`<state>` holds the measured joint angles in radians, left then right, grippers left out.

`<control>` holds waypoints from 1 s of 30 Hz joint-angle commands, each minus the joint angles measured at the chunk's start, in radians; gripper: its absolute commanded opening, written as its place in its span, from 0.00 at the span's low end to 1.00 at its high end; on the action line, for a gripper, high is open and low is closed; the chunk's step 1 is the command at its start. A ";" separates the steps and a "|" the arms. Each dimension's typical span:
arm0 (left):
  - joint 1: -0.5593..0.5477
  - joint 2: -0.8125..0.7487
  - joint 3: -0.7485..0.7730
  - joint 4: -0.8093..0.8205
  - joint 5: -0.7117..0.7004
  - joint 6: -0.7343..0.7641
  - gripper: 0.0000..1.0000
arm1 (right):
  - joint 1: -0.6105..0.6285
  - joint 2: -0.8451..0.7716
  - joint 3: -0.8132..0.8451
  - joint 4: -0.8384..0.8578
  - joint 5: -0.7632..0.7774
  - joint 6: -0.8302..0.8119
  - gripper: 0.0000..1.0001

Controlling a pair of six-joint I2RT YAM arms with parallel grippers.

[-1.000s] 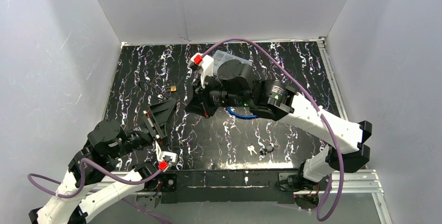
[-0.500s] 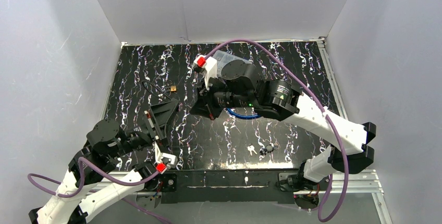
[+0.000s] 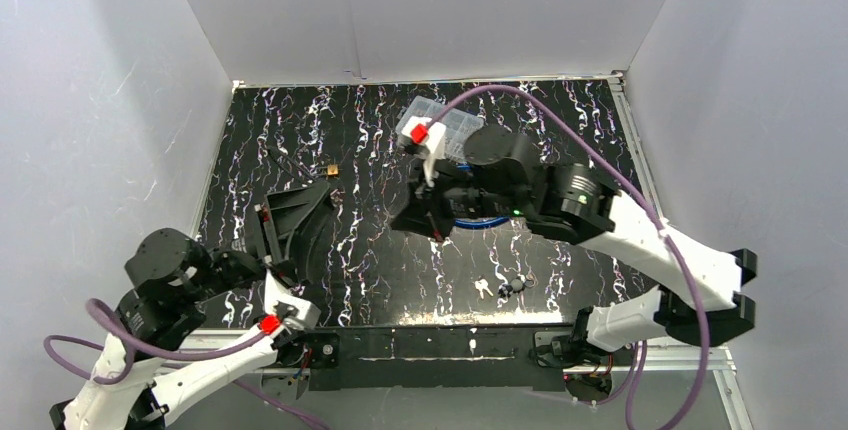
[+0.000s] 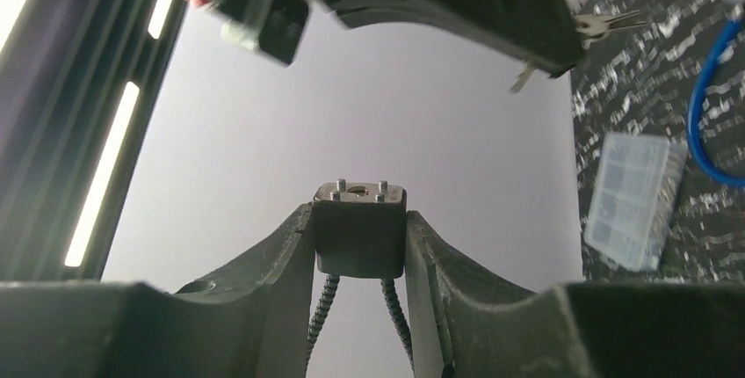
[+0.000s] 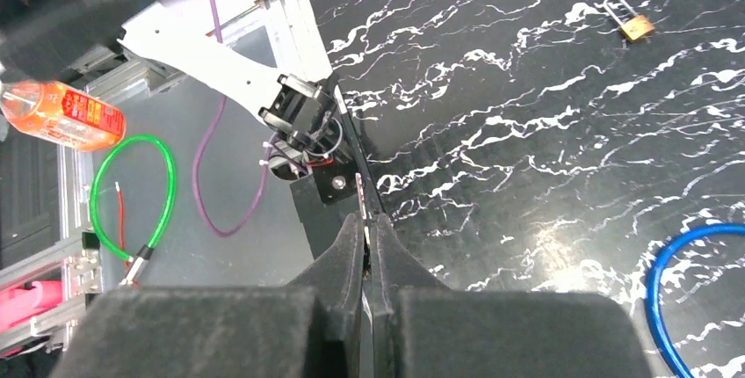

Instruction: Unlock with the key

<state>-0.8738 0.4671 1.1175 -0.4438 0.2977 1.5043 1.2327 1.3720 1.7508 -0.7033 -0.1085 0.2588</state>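
Both arms have shifted since a second ago. The left one has drawn back toward the near-left corner and tipped its hand upward, and the right one has swung to the right, so the two hands now stand further apart.

Nearest, the left gripper (image 4: 360,220) is clamped on the lock (image 4: 360,236). The dark body sits between the two fingers, its silver face with the keyhole turned outward and two cords hanging below it. Close to the near edge of the table (image 3: 380,260) lie some spare keys (image 3: 483,287), untouched.

Over the middle of the table, the right gripper (image 5: 369,224) has its fingers pressed together. The left wrist view shows the key (image 4: 606,22) sticking out at their tip, well apart from the lock. Under this arm lies a blue cable (image 3: 470,222). Further back are a small brass padlock (image 3: 330,169) and a clear plastic box (image 3: 440,122).

I judge the step in hand to be bringing key and lock together; insertion is not yet begun. The next move calls for turning the key blade in line with the keyhole and approaching slowly, while the left hand keeps the lock steady.
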 commanded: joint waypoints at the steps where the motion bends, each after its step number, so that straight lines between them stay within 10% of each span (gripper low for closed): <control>1: -0.004 0.031 0.090 0.086 0.109 -0.158 0.00 | -0.022 -0.131 -0.065 0.050 0.057 -0.067 0.01; 30: -0.002 0.129 0.217 0.087 0.419 -0.060 0.00 | -0.195 -0.160 -0.082 0.138 -0.145 -0.045 0.01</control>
<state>-0.8738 0.5823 1.2930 -0.3534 0.6521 1.3331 1.0420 1.2003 1.6379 -0.6178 -0.2359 0.2283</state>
